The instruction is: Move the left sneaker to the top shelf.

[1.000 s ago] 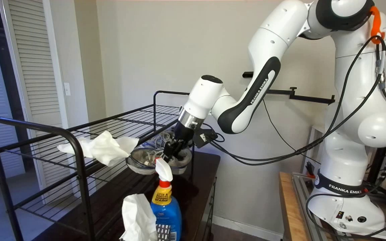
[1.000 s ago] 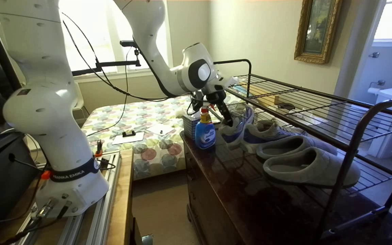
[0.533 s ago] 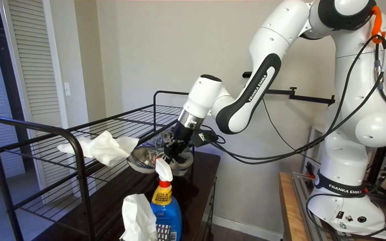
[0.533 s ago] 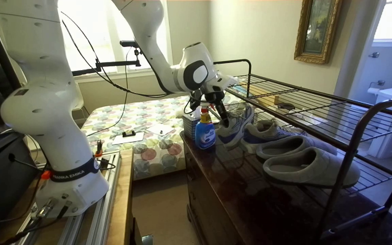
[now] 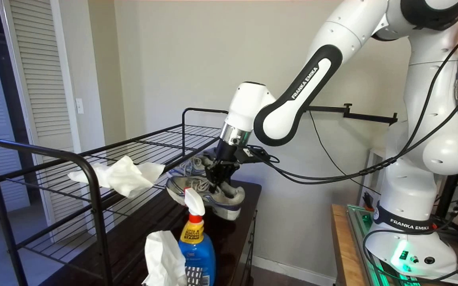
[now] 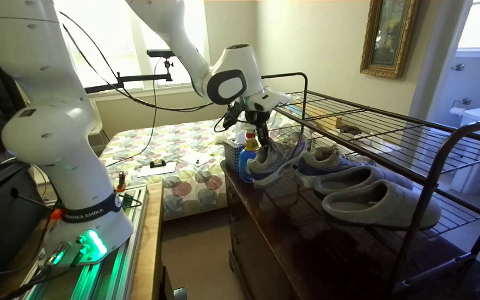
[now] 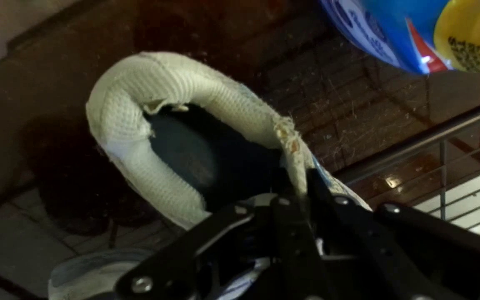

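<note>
The left sneaker, grey with a white sole, shows in both exterior views (image 5: pixel 229 202) (image 6: pixel 267 164) and the wrist view (image 7: pixel 156 79). My gripper (image 5: pixel 215 184) is shut on one side of its collar, one finger inside the opening, as the wrist view (image 7: pixel 300 177) shows. The sneaker hangs tilted, heel lower than toe, above the dark dresser top. Whether any part touches is unclear. The second grey sneaker (image 6: pixel 325 162) sits beside it on the rack, also behind it (image 5: pixel 189 167). The top shelf (image 5: pixel 149 145) (image 6: pixel 377 125) of the black wire rack stands higher than the sneaker.
A blue spray bottle (image 5: pixel 197 254) (image 6: pixel 246 160) (image 7: pixel 390 25) stands close to the held sneaker. A tissue box (image 6: pixel 233 154) is behind it. A white tissue (image 5: pixel 123 174) shows at one end of the top shelf. Grey slippers (image 6: pixel 377 204) sit on the lower tier (image 6: pixel 456 218).
My gripper and the left sneaker have moved toward the robot's base, away from the second sneaker, and the sneaker has tilted. The base light has turned green.
</note>
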